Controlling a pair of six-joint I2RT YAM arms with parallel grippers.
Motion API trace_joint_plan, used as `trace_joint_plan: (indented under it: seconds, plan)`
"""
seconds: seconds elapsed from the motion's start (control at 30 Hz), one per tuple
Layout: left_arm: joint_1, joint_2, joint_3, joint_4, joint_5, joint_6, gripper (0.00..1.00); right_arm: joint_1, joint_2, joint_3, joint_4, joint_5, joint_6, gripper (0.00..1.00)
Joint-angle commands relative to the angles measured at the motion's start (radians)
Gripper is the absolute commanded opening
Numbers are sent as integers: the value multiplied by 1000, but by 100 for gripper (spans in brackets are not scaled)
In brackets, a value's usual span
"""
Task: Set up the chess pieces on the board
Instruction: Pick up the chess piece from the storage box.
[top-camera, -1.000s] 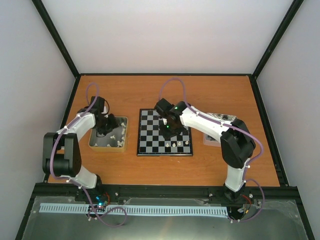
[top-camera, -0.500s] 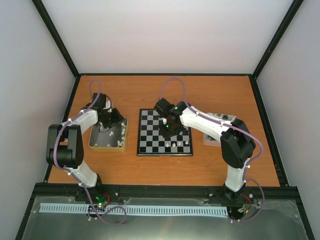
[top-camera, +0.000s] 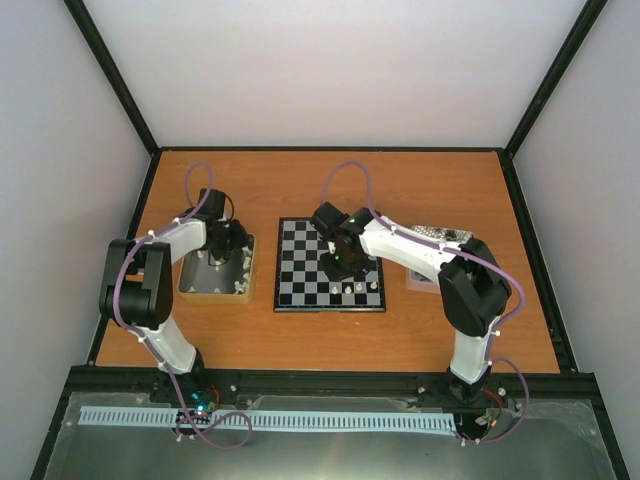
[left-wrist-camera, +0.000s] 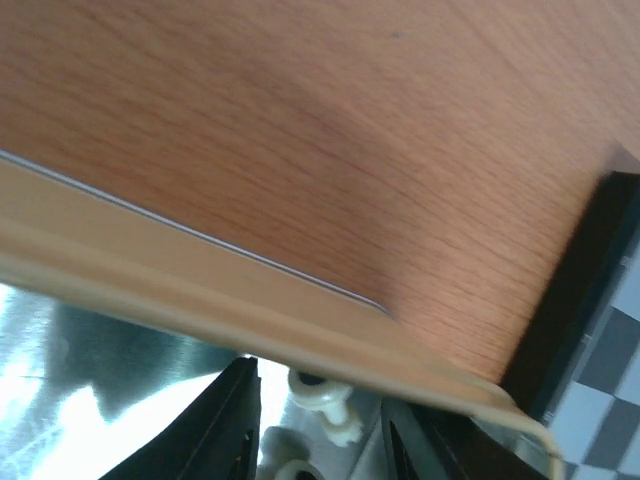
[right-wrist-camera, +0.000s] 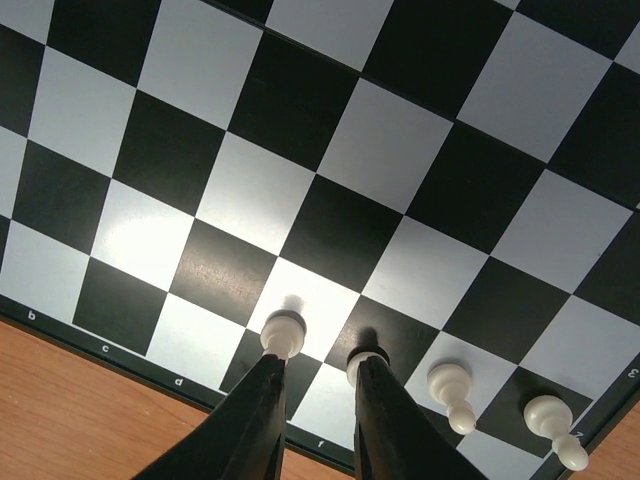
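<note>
The board (top-camera: 300, 270) lies mid-table, with a few cream-white chess pieces (top-camera: 360, 288) along its near right rows. My right gripper (top-camera: 340, 265) hovers low over the board (right-wrist-camera: 330, 160), open and empty (right-wrist-camera: 322, 365). One white pawn (right-wrist-camera: 283, 333) stands behind its left fingertip and another (right-wrist-camera: 358, 362) behind its right. Two more pawns (right-wrist-camera: 450, 390) stand to the right. My left gripper (top-camera: 228, 243) is open (left-wrist-camera: 320, 430) inside the left tin (left-wrist-camera: 200, 290), at its far right corner. A white piece (left-wrist-camera: 325, 400) lies between its fingers, not gripped.
The left tin (top-camera: 190, 285) holds loose white pieces. A second tin (top-camera: 432, 240) lies right of the board, partly under my right arm. The board's corner (left-wrist-camera: 610, 370) shows at the right of the left wrist view. Bare wood surrounds everything.
My left gripper has swung from the tin's middle to its far right corner. My right gripper has shifted slightly toward the board's near rows.
</note>
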Motion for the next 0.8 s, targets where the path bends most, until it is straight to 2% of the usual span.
trace_joint_plan:
  seconds: [0.0, 0.33, 0.5, 0.63, 0.77]
  plan:
    - [-7, 26, 25, -42, -58, -72, 34, 5, -30, -11, 17, 32, 21, 22]
    - [-38, 57, 20, -42, -51, -72, 30, 5, -36, -16, 24, 37, 30, 21]
    - [-42, 30, -3, -59, -71, -76, 25, 5, -42, -20, 26, 40, 35, 20]
    - [-43, 12, -18, -84, -93, -82, 36, 5, -46, -24, 29, 40, 39, 20]
    - [-42, -3, -19, -104, -106, -88, 38, 5, -48, -28, 32, 41, 40, 20]
